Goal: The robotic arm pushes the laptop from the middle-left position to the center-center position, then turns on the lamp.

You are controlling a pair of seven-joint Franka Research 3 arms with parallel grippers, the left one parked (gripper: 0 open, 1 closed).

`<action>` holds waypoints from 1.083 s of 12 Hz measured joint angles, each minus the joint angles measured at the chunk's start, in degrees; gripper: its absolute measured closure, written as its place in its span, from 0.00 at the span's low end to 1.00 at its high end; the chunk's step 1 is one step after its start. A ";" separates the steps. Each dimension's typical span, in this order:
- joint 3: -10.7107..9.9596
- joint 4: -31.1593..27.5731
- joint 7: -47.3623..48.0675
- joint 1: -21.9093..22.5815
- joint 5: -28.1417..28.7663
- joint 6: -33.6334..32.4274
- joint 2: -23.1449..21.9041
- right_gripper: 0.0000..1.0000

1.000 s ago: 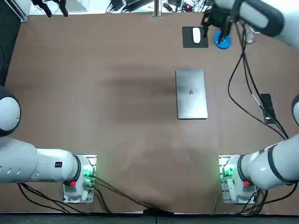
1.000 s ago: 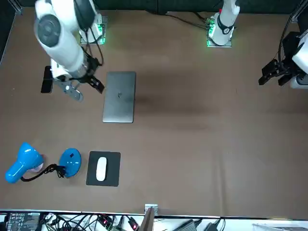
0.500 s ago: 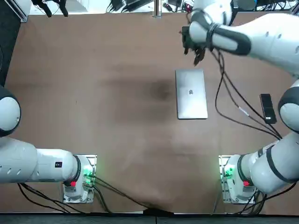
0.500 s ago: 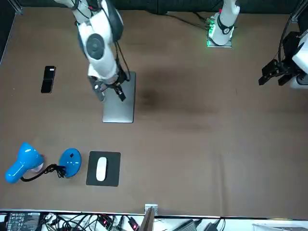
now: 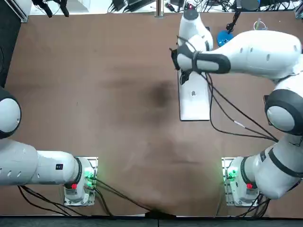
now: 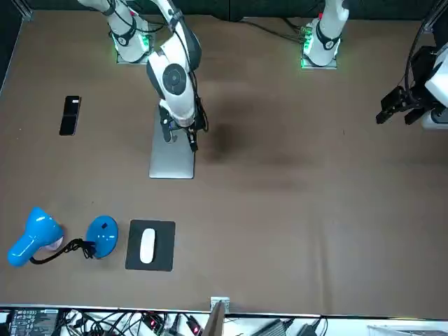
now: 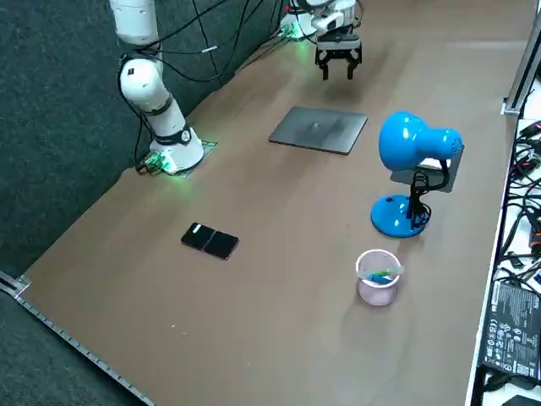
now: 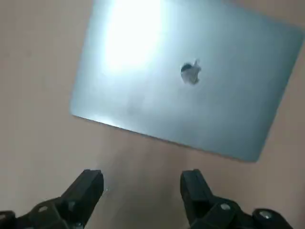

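A: Where's the right gripper?
B: Over the table, just beside the long edge of the laptop on the robot's left, toward its far end.
A: Claw state?
B: Fingers spread apart, nothing between them; the wrist view shows only bare tabletop in the gap. Can't tell if the tips touch the table.
A: Touching the laptop?
B: Not in the wrist view; there's a strip of table between the tips and the edge.
A: Laptop itself?
B: Closed, silver, lid logo up, lying flat a little to the robot's right of the table's middle.
A: Lamp?
B: Blue desk lamp at the far right corner, well apart from the gripper, with a mouse on a black mouse pad just beside its base.
A: Anything else?
B: Black phone near the right edge and a pale cup near the lamp.
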 joint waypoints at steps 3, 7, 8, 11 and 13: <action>-0.01 -3.30 8.46 0.92 0.00 7.02 1.81 0.00; -0.09 -4.53 16.61 1.63 0.02 10.57 4.75 0.00; -0.09 -4.56 18.86 2.21 0.03 11.68 5.68 0.00; -0.10 -4.61 24.73 3.69 0.03 13.85 8.02 0.00; -0.09 -5.43 25.96 4.74 0.03 15.85 8.93 0.00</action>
